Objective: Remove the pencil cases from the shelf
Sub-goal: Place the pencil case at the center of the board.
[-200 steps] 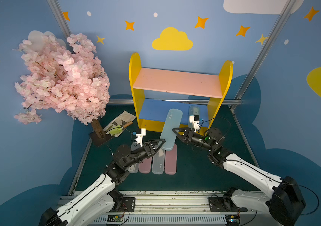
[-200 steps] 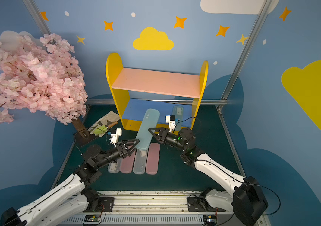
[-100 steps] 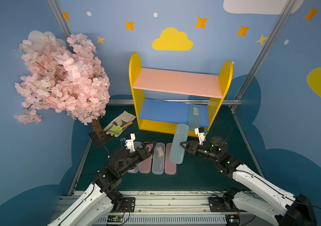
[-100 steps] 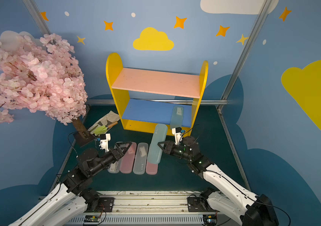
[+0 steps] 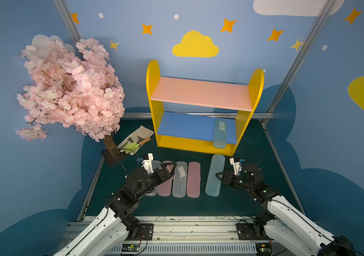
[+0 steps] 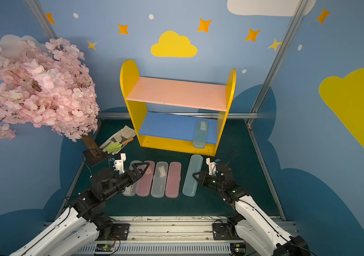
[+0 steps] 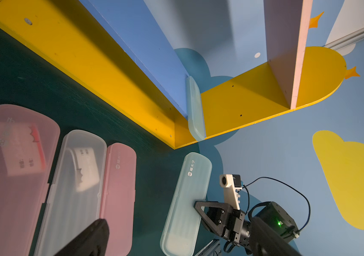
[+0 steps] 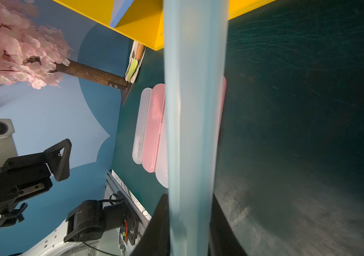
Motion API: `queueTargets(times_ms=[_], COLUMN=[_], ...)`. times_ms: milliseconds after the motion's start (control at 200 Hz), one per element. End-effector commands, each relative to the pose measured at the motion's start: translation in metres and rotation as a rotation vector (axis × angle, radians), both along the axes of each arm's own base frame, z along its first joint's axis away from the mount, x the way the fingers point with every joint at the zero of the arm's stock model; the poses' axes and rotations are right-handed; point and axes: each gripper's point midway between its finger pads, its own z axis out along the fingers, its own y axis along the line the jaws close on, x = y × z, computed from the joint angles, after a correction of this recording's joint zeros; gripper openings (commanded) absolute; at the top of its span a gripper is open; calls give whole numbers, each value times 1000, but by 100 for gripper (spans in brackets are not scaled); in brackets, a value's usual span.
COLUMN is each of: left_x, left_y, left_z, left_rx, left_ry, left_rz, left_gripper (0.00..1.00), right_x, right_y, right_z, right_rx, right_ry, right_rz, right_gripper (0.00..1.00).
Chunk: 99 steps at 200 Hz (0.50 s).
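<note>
on the mat (image 5: 198,206) before the shelf (image 5: 153,88), four cases (image 5: 193,179) in a row, left gripper (image 5: 170,169) agape above them, right gripper (image 5: 218,175) clamped on a pale blue case (image 5: 213,184), sixth case (image 5: 220,133) on lower board (image 5: 183,126)

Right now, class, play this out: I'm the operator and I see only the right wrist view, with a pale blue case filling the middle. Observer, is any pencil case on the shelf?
Observer: Yes. A second pale blue case lies on the blue lower board, at its right end.
Operator: And the pink upper board?
Observer: The pink upper board has nothing on it.
Operator: Is the left tool gripping anything?
Observer: No. The left tool hangs open above the row of four cases on the mat, holding nothing.
</note>
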Motion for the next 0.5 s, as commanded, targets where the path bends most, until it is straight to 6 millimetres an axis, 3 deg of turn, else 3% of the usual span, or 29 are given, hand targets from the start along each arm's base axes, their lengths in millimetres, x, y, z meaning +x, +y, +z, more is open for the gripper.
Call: queueTargets(times_ms=[0,491], left_x=[0,1], left_y=[0,2], left_z=[-3,-4], left_rx=[10,6], left_ry=[-3,-3], left_rz=[-3,10], left_gripper=[100,100], right_x=[2,19], right_y=[10,41], right_z=[1,-33], right_rx=[43,52], right_ry=[3,152], right_rz=[64,226], right_gripper=[12,11])
